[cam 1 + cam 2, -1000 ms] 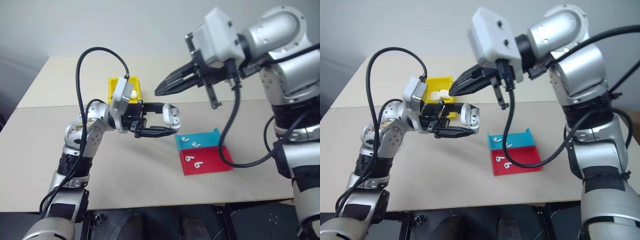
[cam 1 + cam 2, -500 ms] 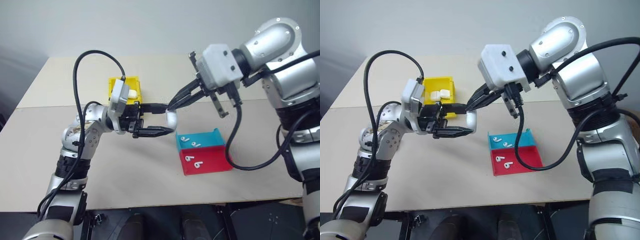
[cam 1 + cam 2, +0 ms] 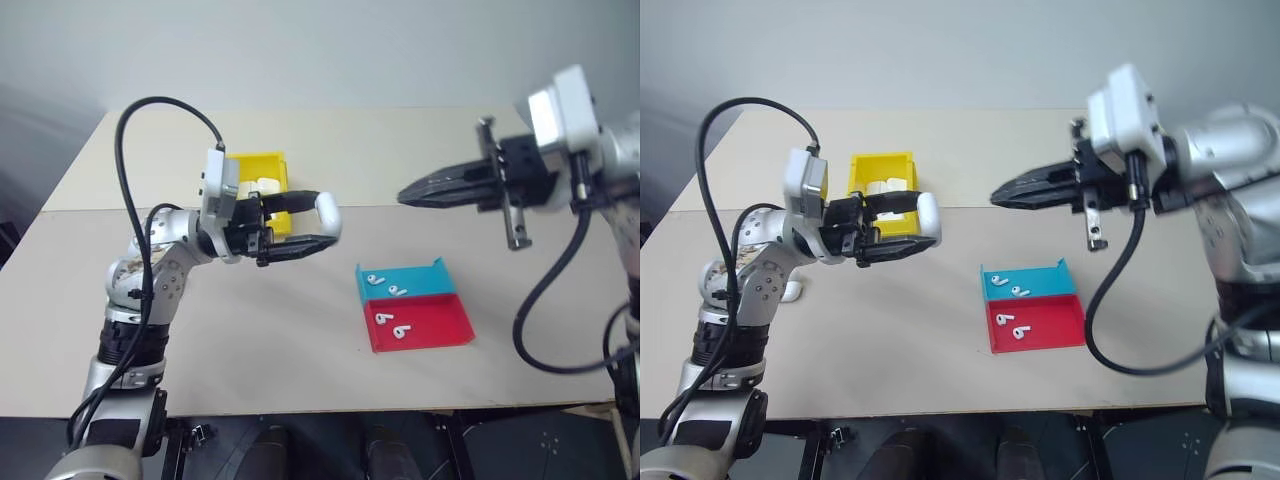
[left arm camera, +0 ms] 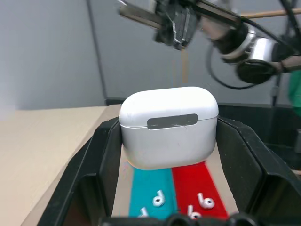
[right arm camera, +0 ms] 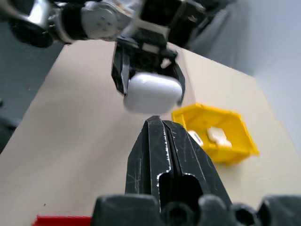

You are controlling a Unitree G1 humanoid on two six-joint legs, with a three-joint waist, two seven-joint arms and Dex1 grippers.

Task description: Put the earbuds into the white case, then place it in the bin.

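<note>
The left hand point(image 3: 312, 228) grips the case point(image 3: 327, 212), lid shut, in the air just beside the bin point(image 3: 262, 171), which already holds white cases. The case still has to go in. Four earbuds point(image 3: 388, 303) lie in the blue-and-red tray point(image 3: 440, 318) on the worktop point(image 3: 250, 340). The right hand point(image 3: 412, 190), closed and empty, hangs well apart; nothing blocks the bin.

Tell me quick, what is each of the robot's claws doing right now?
Left gripper: closed on the white case, lid shut, held above the table.
Right gripper: closed, holding nothing.
</note>
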